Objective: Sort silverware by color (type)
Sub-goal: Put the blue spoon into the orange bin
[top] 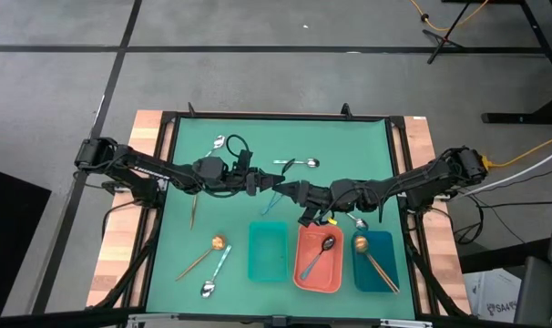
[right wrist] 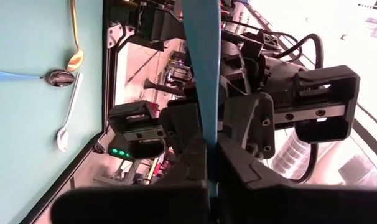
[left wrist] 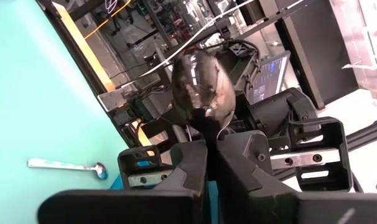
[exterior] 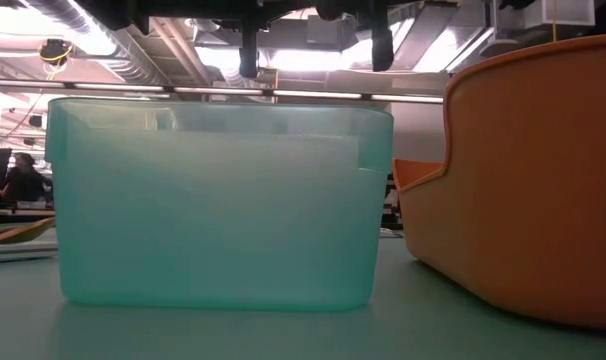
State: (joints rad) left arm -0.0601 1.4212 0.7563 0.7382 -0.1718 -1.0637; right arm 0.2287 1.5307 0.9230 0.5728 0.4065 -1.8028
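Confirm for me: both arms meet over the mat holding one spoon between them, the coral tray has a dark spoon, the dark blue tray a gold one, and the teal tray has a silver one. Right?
Not quite: the teal tray is empty, as the high view shows. The rest stands: the left gripper and right gripper share one spoon, the coral tray holds a dark spoon, and the dark blue tray a gold one.

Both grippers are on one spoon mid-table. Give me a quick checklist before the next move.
1. Right gripper shut on the held spoon, at its blue handle: ok.
2. Left gripper has let go: not ok, it is only starting to open just below the dark bowl.
3. Coral tray holds a matching spoon: ok.
4. Held spoon's height above the table: cannot tell.
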